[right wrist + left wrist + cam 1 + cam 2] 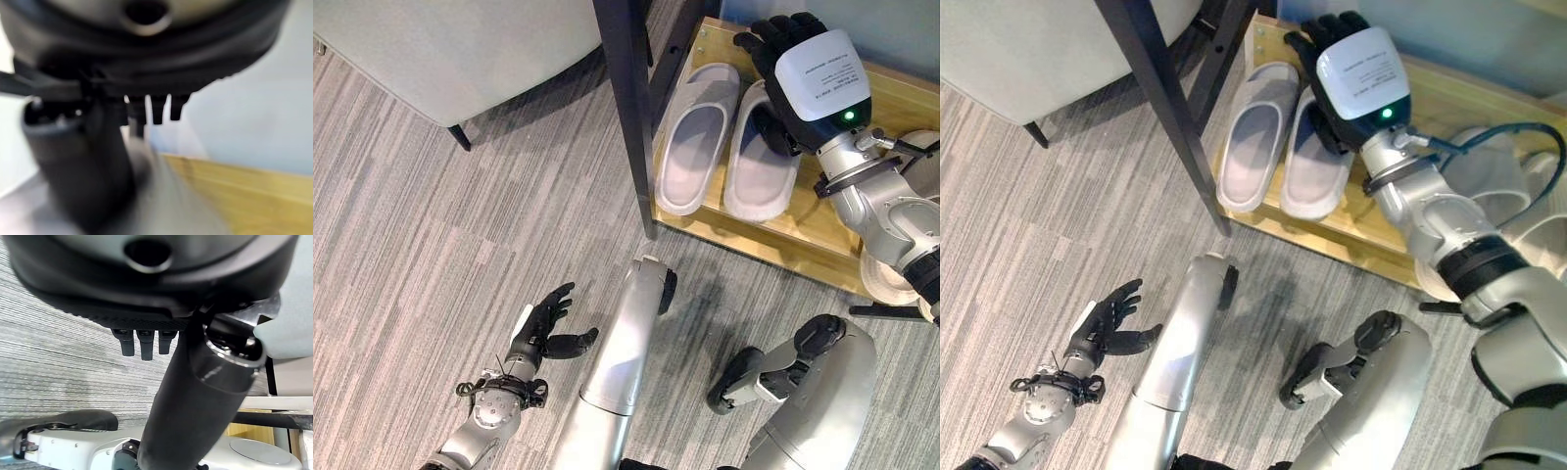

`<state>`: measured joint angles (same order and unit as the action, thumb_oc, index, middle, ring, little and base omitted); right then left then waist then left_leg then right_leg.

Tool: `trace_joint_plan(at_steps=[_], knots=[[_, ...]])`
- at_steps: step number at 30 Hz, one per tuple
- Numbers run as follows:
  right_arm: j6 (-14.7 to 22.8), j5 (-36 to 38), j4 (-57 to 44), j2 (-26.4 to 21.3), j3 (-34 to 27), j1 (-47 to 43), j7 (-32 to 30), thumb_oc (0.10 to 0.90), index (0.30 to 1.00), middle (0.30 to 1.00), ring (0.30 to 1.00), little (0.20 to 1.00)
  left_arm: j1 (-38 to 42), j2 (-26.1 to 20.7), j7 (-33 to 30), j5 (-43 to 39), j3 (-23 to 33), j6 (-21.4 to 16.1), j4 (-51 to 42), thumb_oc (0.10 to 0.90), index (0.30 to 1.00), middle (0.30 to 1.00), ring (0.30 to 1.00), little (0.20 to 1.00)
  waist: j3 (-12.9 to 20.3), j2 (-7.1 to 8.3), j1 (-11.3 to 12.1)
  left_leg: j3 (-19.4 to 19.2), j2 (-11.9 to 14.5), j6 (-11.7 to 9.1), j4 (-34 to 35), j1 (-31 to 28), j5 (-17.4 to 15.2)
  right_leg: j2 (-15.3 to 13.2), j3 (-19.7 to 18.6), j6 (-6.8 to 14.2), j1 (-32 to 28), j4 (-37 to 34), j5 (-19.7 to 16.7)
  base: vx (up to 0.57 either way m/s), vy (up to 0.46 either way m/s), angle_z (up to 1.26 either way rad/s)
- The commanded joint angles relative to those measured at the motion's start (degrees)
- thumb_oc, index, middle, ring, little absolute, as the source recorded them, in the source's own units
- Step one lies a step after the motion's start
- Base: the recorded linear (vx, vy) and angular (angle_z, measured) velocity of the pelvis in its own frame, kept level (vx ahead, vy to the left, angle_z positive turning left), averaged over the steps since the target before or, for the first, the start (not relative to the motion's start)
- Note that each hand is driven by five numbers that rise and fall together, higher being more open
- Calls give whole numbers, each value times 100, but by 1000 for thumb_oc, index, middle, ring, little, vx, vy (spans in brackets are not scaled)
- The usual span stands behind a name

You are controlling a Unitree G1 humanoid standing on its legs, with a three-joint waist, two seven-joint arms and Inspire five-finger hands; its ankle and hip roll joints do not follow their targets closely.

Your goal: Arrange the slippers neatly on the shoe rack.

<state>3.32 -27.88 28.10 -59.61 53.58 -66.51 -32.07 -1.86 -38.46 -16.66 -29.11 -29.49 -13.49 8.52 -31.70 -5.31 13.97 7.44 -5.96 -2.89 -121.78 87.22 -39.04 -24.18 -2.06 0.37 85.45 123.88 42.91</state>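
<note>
While left hand (546,323) rests open above carpet, well left of shoe rack (822,220), it stays out of job. Dark rack post (628,117) stands at rack's left corner. Two pale slippers (724,137) lie side by side on wooden shelf, toes toward rack's back. Right hand (783,59) hovers over right slipper's toe, fingers spread, gripping nothing. Best next: nudge gently, keep pair parallel, heels flush with front edge.

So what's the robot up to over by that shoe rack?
It is putting slippers on the wooden shoe rack. Two pale slippers lie side by side on the shelf, the left slipper and the right slipper. The right hand is over the right slipper's far end. The left hand hangs open above the carpet.
</note>
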Motion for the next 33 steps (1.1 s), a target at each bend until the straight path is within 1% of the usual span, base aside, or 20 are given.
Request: trace_joint_plan(at_steps=[1,8,15,22,27,33], knots=[[135,408,-476,-211,42,-1049,-82,800,900,900,900,900,-148,-157,-20,169,-13,-397,-626,800,900,900,900,900,190,-47,166,-103,192,-11,297,273,-538,133,76,-550,-191,637,83,0,0,0],[235,672,-951,-119,-193,-808,113,800,900,900,900,900,-187,-139,-24,146,104,-350,-634,800,900,900,900,900,190,41,103,-146,239,-9,284,273,-552,170,33,-543,-110,655,88,-7,7,-3],[309,691,-1664,-233,-466,-576,150,800,900,900,900,900,-238,-52,-47,176,282,-306,-656,800,900,900,900,900,190,144,6,-178,290,-3,253,273,-564,206,-11,-535,-37,694,74,-11,2,-8],[337,624,-2080,-359,-588,-509,200,800,900,900,900,900,-265,-23,-56,228,374,-277,-685,800,900,900,900,900,190,213,-54,-187,329,-11,217,273,-571,247,-56,-542,37,718,79,-7,2,-3],[289,568,-1975,-376,-378,-721,274,800,900,900,900,900,-238,-38,-29,213,381,-269,-687,800,900,900,900,900,190,251,-52,-180,363,-17,190,273,-564,266,-84,-546,94,750,69,-11,1,-3],[132,387,-1391,-211,-97,-1020,152,800,900,900,900,900,-200,-44,-37,171,323,-300,-648,800,900,900,900,900,190,215,-23,-161,383,-27,158,273,-570,268,-82,-547,122,760,82,-12,4,-6]])
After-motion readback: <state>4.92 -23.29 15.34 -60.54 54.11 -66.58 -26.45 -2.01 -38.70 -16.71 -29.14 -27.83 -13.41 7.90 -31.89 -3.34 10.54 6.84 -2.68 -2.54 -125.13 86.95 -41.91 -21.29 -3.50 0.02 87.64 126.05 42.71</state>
